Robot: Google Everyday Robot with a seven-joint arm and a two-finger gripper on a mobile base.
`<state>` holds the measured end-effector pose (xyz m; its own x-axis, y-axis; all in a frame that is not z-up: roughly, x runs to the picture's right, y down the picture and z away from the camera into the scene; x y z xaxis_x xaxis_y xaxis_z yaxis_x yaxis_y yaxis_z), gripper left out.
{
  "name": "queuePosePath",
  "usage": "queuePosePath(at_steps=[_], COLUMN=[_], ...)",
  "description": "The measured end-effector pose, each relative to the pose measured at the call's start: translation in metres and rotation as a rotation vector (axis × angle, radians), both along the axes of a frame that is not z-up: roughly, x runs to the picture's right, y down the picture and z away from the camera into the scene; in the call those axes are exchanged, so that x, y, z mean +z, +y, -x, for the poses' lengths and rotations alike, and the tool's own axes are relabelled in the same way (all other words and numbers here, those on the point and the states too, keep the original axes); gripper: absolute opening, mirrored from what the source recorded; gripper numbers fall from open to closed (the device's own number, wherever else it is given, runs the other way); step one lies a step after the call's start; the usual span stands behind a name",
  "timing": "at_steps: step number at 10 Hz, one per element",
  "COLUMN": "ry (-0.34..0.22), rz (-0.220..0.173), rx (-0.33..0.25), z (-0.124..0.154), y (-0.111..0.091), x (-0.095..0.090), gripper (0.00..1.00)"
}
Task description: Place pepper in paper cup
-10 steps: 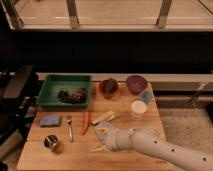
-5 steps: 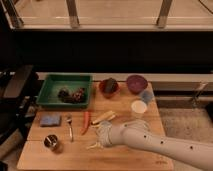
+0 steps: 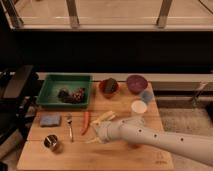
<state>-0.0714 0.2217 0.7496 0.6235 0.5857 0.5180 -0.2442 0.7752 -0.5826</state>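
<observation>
The pepper (image 3: pixel 85 122) is a slim red-orange chili lying on the wooden table, between a fork (image 3: pixel 70 128) and a pale yellow oblong piece (image 3: pixel 103 118). The white paper cup (image 3: pixel 139 107) stands upright to the right, near the table's right edge. My gripper (image 3: pixel 95 134) is at the end of the white arm that comes in from the lower right. It hovers low over the table, just right of and below the pepper's lower end. The pepper lies free on the table.
A green tray (image 3: pixel 50 92) with dark items sits at the back left. A red bowl (image 3: pixel 109 86), a dark purple bowl (image 3: pixel 136 82) and a small blue cup (image 3: pixel 146 96) stand at the back. A blue sponge (image 3: pixel 50 120) and a metal can (image 3: pixel 51 143) are on the left.
My arm has reached further left across the table, bringing the gripper from below the yellow piece to close beside the pepper. The objects have not moved.
</observation>
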Motion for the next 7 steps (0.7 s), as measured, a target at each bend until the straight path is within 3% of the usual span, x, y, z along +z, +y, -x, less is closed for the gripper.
queuePosePath(at_steps=[2, 7], ry=[-0.024, -0.03], rz=[0.008, 0.009], rx=[-0.049, -0.058], z=[0.015, 0.018], y=[-0.01, -0.012], x=[0.009, 0.01], gripper=[0.65, 0.65])
